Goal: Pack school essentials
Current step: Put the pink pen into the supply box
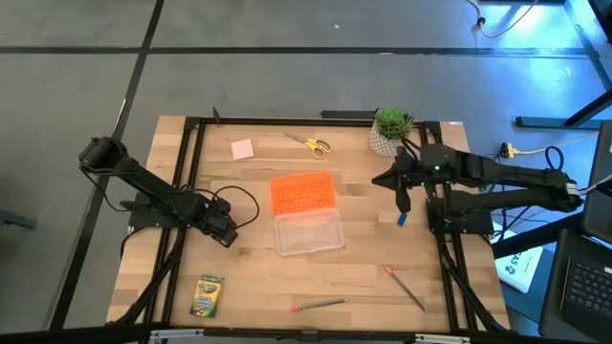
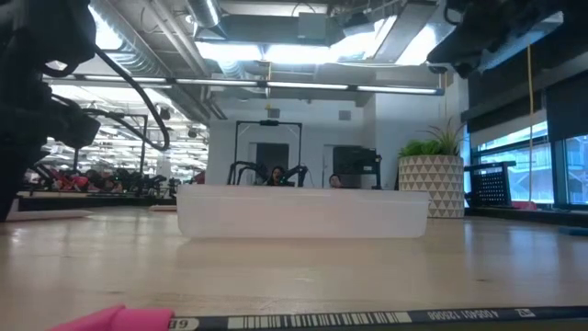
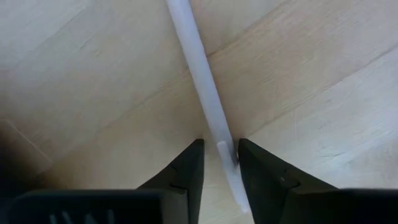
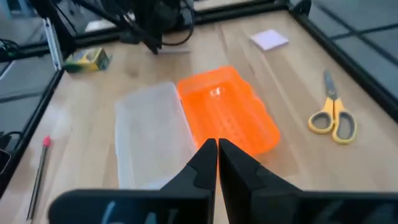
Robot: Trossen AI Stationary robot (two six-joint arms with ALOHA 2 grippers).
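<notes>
We note the left gripper (image 3: 219,163) low on the table (image 1: 249,277), straddling a thin white stick (image 3: 202,87) to pinch it. The right gripper (image 1: 402,203), pressed together, hangs empty beside the open case (image 1: 308,232); scissors (image 1: 313,145) lie unpacked.

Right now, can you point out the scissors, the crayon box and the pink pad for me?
yellow-handled scissors (image 1: 312,145): high view, where blades meet the handles.
green-and-yellow crayon box (image 1: 207,295): high view, middle of its top face.
pink square pad (image 1: 242,149): high view, centre of the top sheet.
</notes>
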